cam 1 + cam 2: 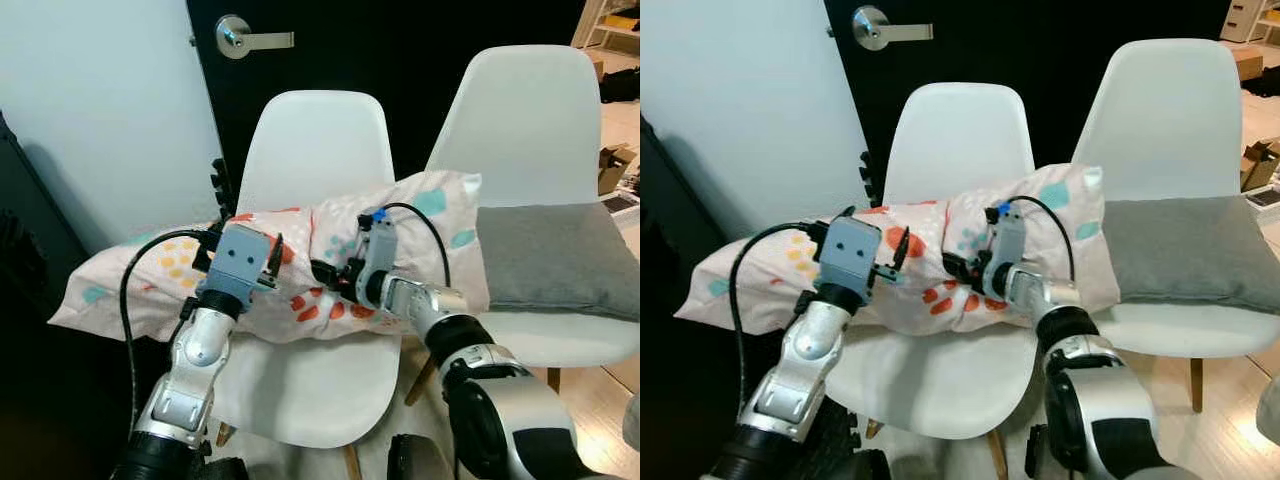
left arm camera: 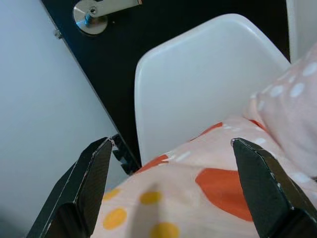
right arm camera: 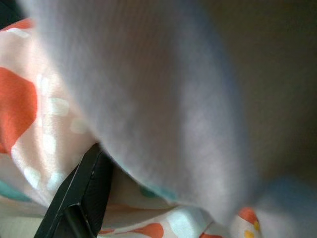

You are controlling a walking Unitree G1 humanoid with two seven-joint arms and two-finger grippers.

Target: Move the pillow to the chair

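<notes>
Backdrop: pale wall [image 1: 100, 110], black door [image 1: 400, 60] with a lever handle [image 1: 250, 38].
Chair [image 1: 320, 150]: white, holds the spotted pillow [image 1: 400, 240], whose left end overhangs the seat.
Neighbour chair [image 1: 520, 110]: grey cushion [image 1: 555, 260].
Left gripper [image 2: 171, 183]: spread wide over the pillow.
Right gripper [image 1: 325, 272]: pressed into the pillow, closure unclear.

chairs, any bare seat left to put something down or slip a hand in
Bare seat: front of the left chair below the pillow; front edge of the right chair below the grey cushion. Crowded: mid-pillow, where left hand and right hand meet.
</notes>
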